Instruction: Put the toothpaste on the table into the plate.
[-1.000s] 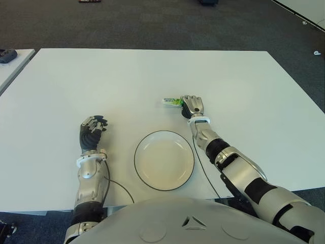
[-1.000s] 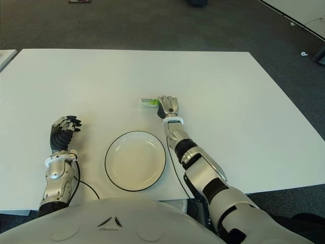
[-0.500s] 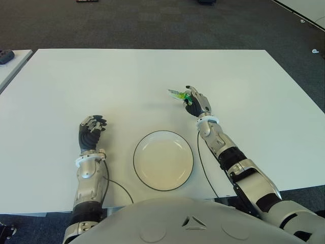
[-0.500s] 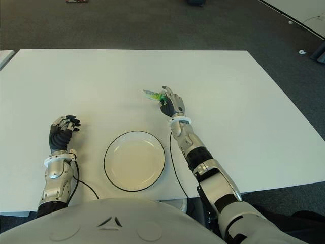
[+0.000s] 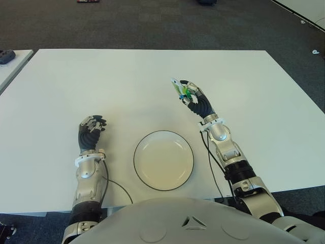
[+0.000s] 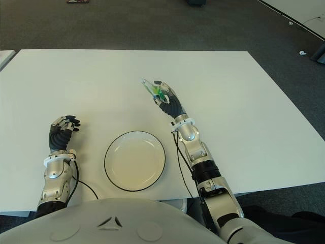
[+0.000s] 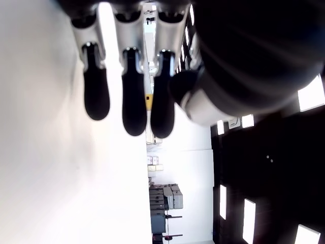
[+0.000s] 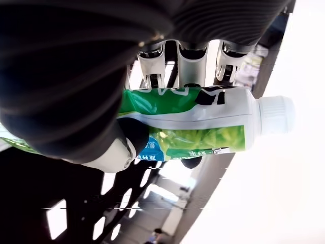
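Toothpaste (image 8: pixel 203 129) (white cap visible) in right hand (image 5: pixel 195 101)

Small toothpaste tube (image 8: pixel 203 127), green and white with a white screw cap and a patch of blue on its label, clamped in the curled fingers of the right hand (image 5: pixel 195 101) and lifted clear of the white table (image 5: pixel 101 81), slanted with the flat crimped end pointing up and to the far left. Held beyond the plate's far right edge, not over it. Round shallow plate (image 5: pixel 163 160), cream white with a thin dark rim, flat on the near middle of the table, nothing in it.
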